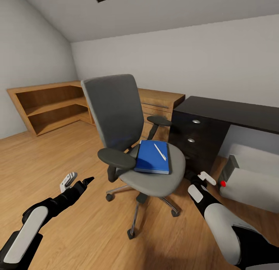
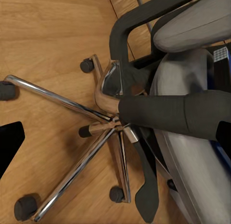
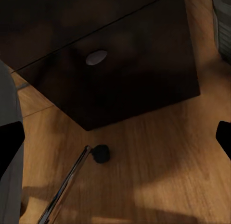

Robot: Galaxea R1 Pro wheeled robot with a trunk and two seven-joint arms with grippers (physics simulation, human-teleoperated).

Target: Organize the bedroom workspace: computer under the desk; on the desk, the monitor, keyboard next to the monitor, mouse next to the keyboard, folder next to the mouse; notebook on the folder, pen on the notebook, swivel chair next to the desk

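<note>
I face the swivel chair, which stands on the wooden floor just in front of the dark worktop and its drawer unit. On the grey seat lies the blue folder, flat, with the white pen resting slantwise across its top; whether a notebook lies stacked there too I cannot tell. The grey computer sits on the floor beneath the worktop, to the right of the drawers. My left hand hangs low over the floor, left of the chair and apart from it, its fingers spread and holding nothing. My left wrist camera looks at the chair's chrome star base with its black casters and at the near armrest, close by. My right hand hangs between the seat's edge and the drawer unit, near both; in the right wrist view its dark fingertips stand wide apart at the two edges, with nothing between them, above the floor, a caster and the drawer front with its round knob. A wooden shelf unit runs along the wall behind the chair.
</note>
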